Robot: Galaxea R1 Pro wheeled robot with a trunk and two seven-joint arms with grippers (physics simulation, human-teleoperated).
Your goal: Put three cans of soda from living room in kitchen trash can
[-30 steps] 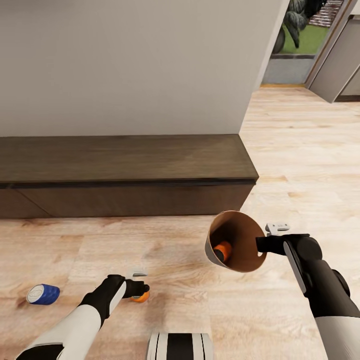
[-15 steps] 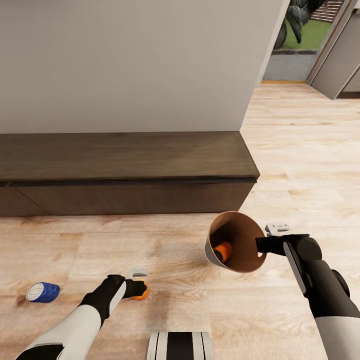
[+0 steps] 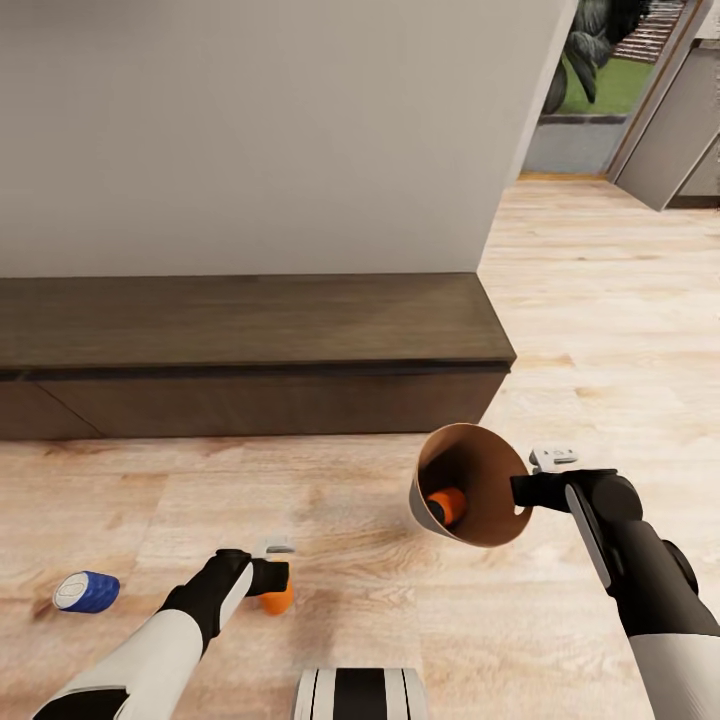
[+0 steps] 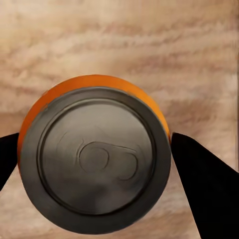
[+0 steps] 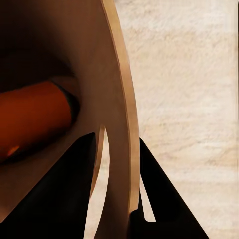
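Low in the head view, left of centre, the left gripper (image 3: 270, 578) had its two dark fingers (image 4: 199, 184) pressed against either side of an upright orange can (image 4: 94, 157) on the pale plank floor (image 3: 600, 330), its dark grey top facing the wrist camera. At the right of that view, the right gripper (image 3: 520, 490) pinched the rim of the tash can (image 3: 470, 480) by its slot handle, one finger inside the wall and one outside, holding it tilted with its coppery mouth toward the camera and a second orange can (image 3: 445, 505) lying inside. The blue can (image 3: 86, 591) stood upright at the lower left, well apart from both grippers, and a long dark bench (image 3: 250, 350) ran along the grey wall (image 3: 270, 130) across the middle of the frame.
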